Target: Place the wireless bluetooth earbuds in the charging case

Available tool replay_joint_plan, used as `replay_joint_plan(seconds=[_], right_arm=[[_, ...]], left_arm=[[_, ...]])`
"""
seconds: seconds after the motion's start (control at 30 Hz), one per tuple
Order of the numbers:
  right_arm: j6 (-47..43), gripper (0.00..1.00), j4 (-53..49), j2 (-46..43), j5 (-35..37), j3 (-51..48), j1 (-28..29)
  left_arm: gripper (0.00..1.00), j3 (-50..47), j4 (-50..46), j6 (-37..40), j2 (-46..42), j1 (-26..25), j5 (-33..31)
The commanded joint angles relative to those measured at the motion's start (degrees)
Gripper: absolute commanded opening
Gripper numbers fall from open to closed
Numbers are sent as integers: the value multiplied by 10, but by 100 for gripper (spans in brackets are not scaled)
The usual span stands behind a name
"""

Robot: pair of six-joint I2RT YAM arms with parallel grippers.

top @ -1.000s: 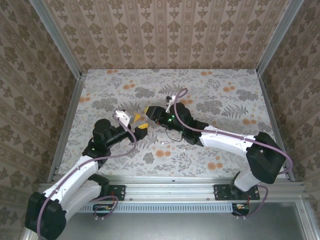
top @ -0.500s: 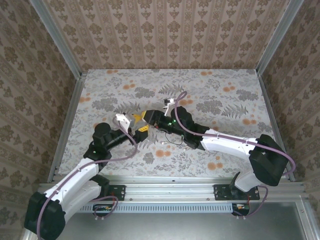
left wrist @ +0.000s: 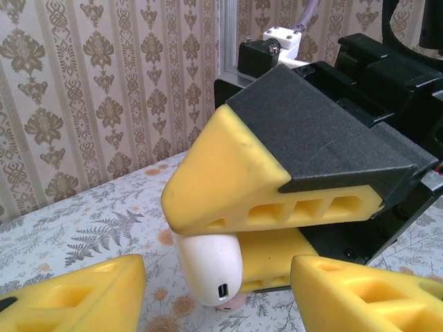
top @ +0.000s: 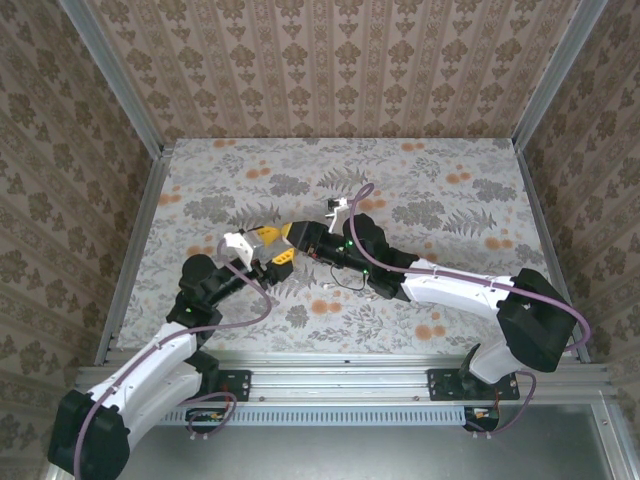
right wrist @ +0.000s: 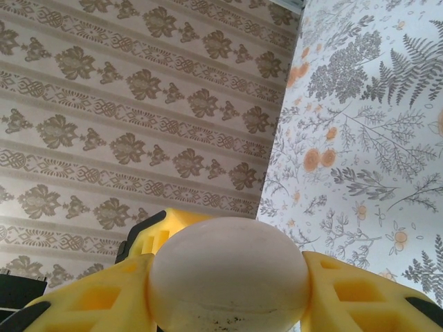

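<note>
The charging case [left wrist: 208, 266] is a white rounded shell with a small port on its lower end. My right gripper [right wrist: 228, 287] is shut on it, and the case [right wrist: 228, 273] bulges between the two yellow fingers [right wrist: 360, 290]. In the left wrist view the right gripper's upper finger [left wrist: 228, 180] lies over the case. My left gripper [left wrist: 218, 273] stands open, its yellow fingertips [left wrist: 104, 290] low on either side of the case and not touching it. From above, the left gripper [top: 274, 246] and the right gripper [top: 296, 233] meet tip to tip at mid-table. The earbuds are on the table by the right arm.
The table [top: 450, 200] has a flower-and-fern print with flat orange flower spots. A thin black cable [top: 345, 283] hangs under the right arm. Patterned walls [top: 330, 70] and metal rails close in the back and both sides.
The right gripper carried the case left toward the left gripper. The left arm shifted slightly, and its fingers now flank the case.
</note>
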Motion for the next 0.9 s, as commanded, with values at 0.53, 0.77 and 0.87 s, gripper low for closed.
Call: replay_joint_plan(seconds=[0.53,0.77,0.87], right_arm=[[18,37,42,13,-49,-6,7],[10,39,31,11,-46,-6,7],[1,41,24,5,-40,-5,7]], left_arm=[[48,-6,39,-17,-6,2,10],[33,4,24,-18,-3,2,24],[24,6,14,-20,-3,2,25]])
